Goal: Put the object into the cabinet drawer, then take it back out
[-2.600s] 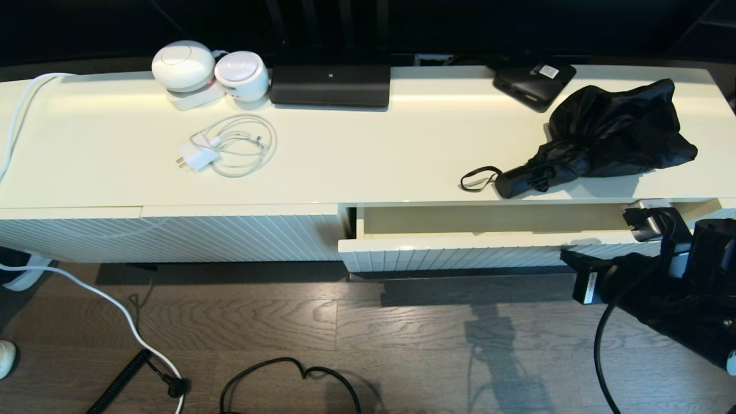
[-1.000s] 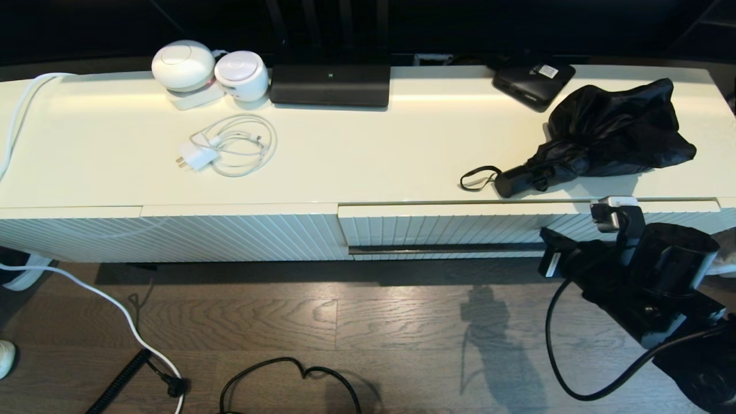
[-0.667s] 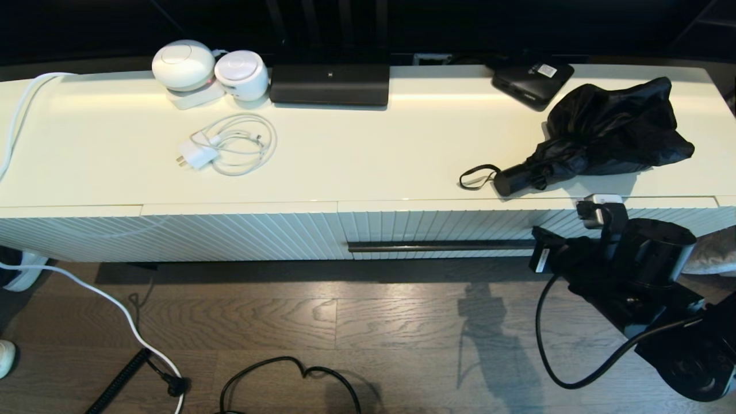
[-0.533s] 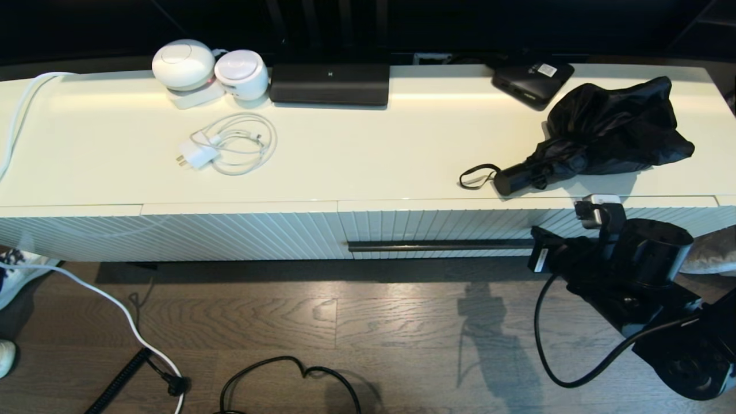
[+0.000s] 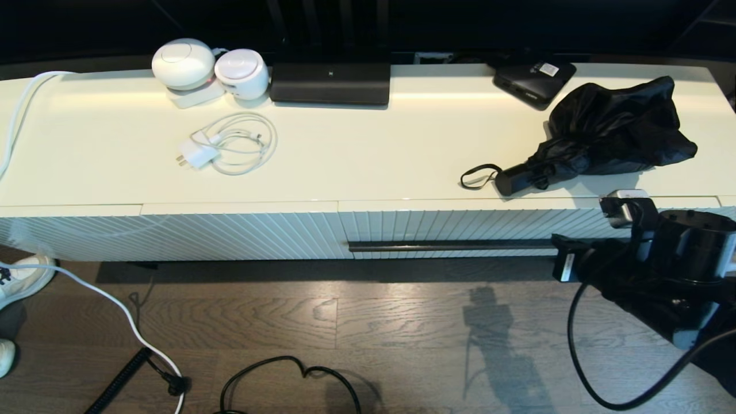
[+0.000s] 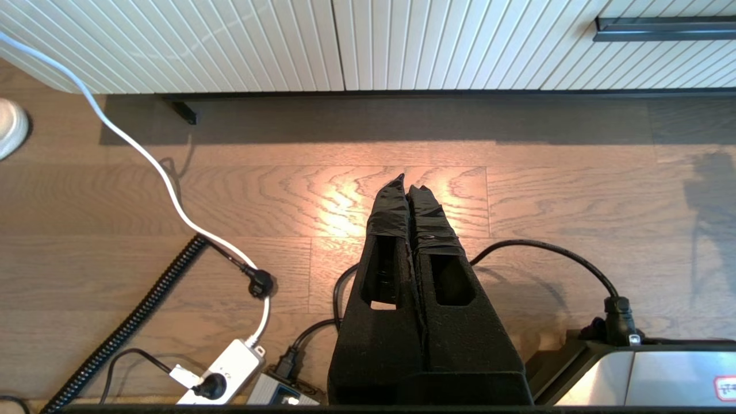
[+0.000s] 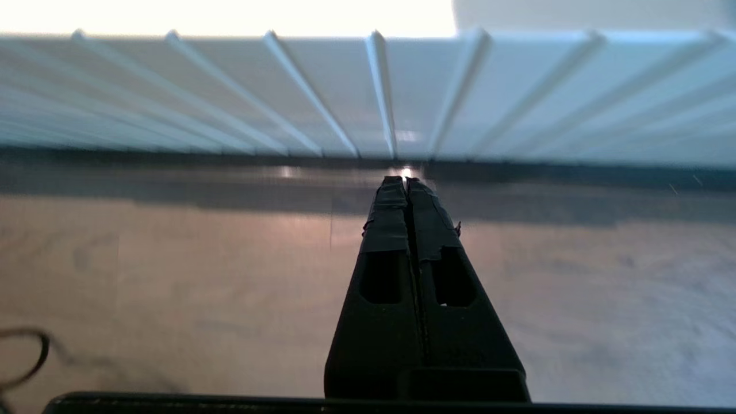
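- Right gripper: fingers pressed together, nothing between them. It sits low at the right end of the cabinet drawer, tips just off the ribbed front; contact cannot be told.
- Left gripper: fingers pressed together, empty, parked over the wood floor on the near side of the cabinet, well apart from the drawer.
- The left wrist view shows the near floor clutter: a power strip, a white cable and a coiled black cord. It also catches the left end of the bar handle.
- The right wrist view shows the shut right fingertips; in the head view they show at the left end of the right arm's black body.
- Only the head view shows the cabinet top: the umbrella lies at its right end, handle toward the near edge and wrist loop to the left, out of the drawer. The flat black box sits just behind it. Further left are a white charger and cable, a dark flat device and two white round units.
- Against the earliest frame: the drawer then stood pulled out and empty; now it is flush. The umbrella has not shifted. Over the last half second the right arm has moved right along the drawer front.
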Robot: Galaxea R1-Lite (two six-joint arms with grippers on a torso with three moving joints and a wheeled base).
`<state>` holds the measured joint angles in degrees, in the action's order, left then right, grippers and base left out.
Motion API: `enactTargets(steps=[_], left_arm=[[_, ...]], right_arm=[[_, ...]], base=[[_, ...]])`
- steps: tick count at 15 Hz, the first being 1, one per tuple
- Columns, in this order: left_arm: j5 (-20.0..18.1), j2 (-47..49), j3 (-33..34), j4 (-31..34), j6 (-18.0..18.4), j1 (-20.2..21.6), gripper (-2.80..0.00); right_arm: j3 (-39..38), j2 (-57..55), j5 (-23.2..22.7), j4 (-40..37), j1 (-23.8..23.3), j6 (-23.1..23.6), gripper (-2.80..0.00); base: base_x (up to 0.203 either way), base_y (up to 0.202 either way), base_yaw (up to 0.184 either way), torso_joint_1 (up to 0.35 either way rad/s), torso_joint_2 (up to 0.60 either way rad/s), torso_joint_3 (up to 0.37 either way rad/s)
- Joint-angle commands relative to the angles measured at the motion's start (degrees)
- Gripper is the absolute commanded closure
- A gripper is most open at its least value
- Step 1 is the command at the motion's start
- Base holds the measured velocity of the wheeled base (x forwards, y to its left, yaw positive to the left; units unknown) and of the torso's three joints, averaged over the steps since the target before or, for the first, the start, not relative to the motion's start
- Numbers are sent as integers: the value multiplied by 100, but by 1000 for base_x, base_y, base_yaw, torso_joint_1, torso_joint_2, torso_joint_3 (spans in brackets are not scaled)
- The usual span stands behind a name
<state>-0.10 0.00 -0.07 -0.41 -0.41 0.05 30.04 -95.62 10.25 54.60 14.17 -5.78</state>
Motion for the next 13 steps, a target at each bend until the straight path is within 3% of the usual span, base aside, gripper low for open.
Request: enactTargets(steps=[1, 5, 10, 13], left_arm=[[1, 0, -1, -2, -2, -4, 0], [1, 0, -1, -2, -2, -4, 0], [1, 0, 7, -2, -2, 4, 0], [1, 0, -1, -2, -2, 0, 0]], right_arm=[[21, 962, -6, -1207, -15, -5, 0], [106, 2358, 29, -3206, -34, 10, 0], [-44, 3649, 47, -4128, -138, 38, 0], [-345, 4226, 5, -4652, -454, 75, 0]], base=[[0, 0, 0, 0, 0, 0], [0, 0, 0, 0, 0, 0], [0, 0, 0, 0, 0, 0], [0, 0, 0, 0, 0, 0]])
